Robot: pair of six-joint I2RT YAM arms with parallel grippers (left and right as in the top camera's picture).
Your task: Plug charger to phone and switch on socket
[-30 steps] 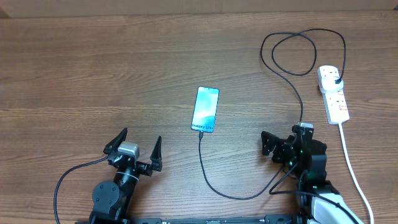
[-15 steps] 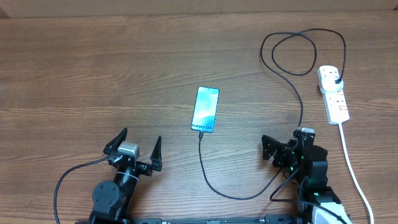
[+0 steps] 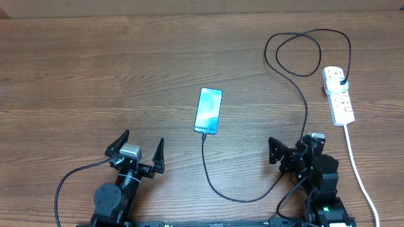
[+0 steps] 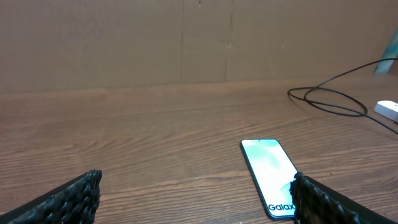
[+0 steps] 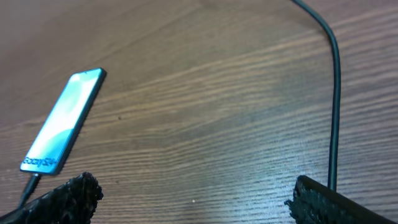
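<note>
A brown wood-grain table (image 3: 95, 75) fills the overhead view, and the left wrist view shows a plain cardboard-brown wall (image 4: 186, 43) behind its far edge. The phone (image 3: 209, 111) lies flat near the middle, screen up and lit pale blue, its long side running away from the arms with a slight tilt. The charger (image 3: 204, 154) meets the phone's near short edge and looks plugged in. From there it sweeps in a curve toward the robot, passes under the right gripper (image 3: 293, 144), climbs to a loose loop at the far right, and ends in a white charger plug seated in the far end of the socket (image 3: 338, 94). The socket lies lengthwise at the right edge, well apart from the phone, with its white cord (image 3: 353, 157) trailing toward the near edge. Whether its switch is on cannot be told. The left gripper (image 3: 141, 140) is raised at the near left, jaws wide apart and holding nothing. The right gripper is spread the same way, over the cable but not gripping it. In the right wrist view the phone (image 5: 62, 121) lies left and the cable (image 5: 334, 112) right, beside the right finger (image 5: 336, 202).
</note>
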